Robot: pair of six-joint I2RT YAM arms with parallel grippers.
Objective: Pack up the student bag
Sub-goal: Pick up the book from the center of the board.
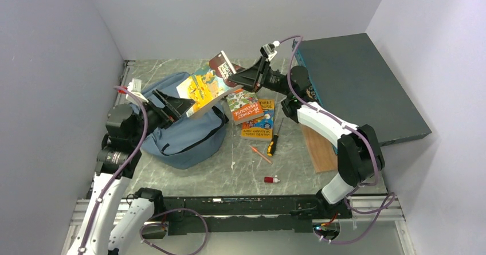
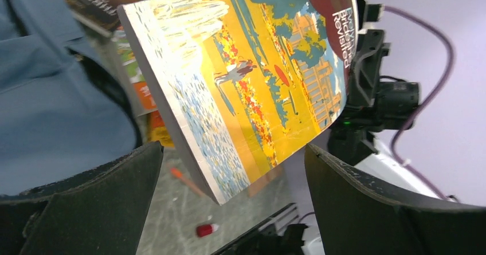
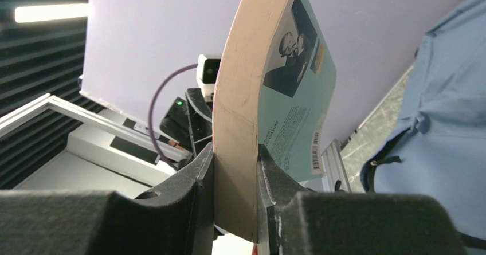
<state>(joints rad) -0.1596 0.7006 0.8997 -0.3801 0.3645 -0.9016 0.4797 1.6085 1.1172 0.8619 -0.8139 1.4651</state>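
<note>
Student bag [image 1: 183,143], long axis far-left to near-right. Right tool [image 1: 231,81] clamps book [image 1: 200,91], its back cover [image 3: 298,94] seen only from right wrist; left tool [image 1: 173,107] wide, empty.

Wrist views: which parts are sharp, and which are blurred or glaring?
Right wrist view: the held book is sharp, the claw fingers are soft, a light strip glares top left. Left wrist view: its cover is crisp, the table behind blurred.
</note>
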